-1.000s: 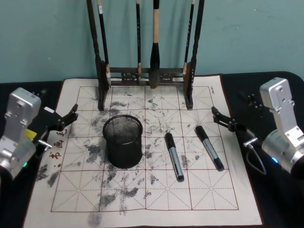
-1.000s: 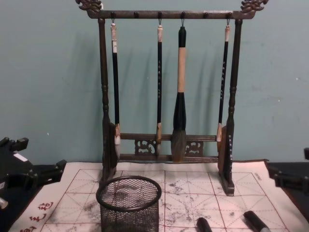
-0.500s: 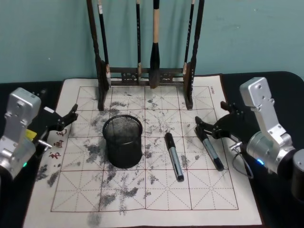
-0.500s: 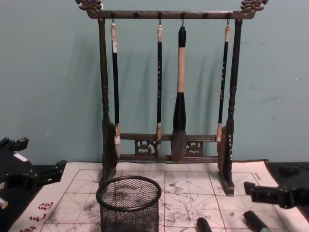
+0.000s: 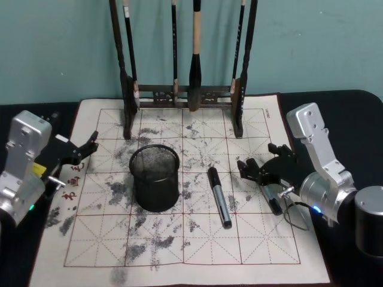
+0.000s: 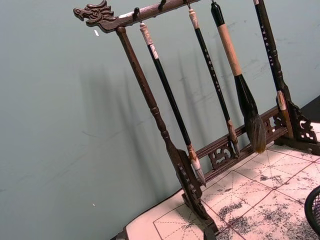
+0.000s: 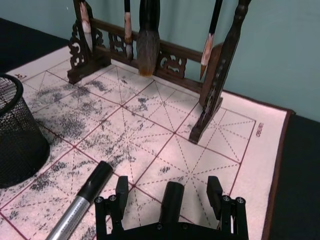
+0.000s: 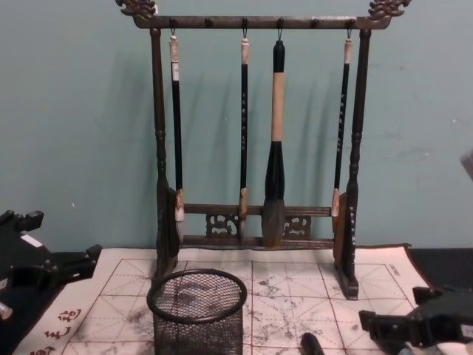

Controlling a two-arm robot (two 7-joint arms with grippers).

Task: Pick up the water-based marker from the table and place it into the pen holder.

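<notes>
Holding the right gripper (image 5: 257,162) low over the far end of the black-capped grey water-based marker (image 5: 274,205) lying on the whitish red-gridded mat (image 5: 263,251) of the dark surface (image 5: 359,119), well right of the small black wire-mesh pen holder (image 5: 154,190), jaws apart and straddling the cap. Likely risking, in closing so near the tip, a grip pivoting or slipping off the barrel and sending it rolling toward the second grey marker (image 5: 219,197) just left. Resting the left gripper (image 5: 84,149) at the mat's left edge, jaws apart.

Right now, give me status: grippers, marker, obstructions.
Right gripper open, straddling cap end of right-hand marker, not yet closed. Left gripper open, parked at left edge of mat. Pen holder upright; second marker lies between.
</notes>
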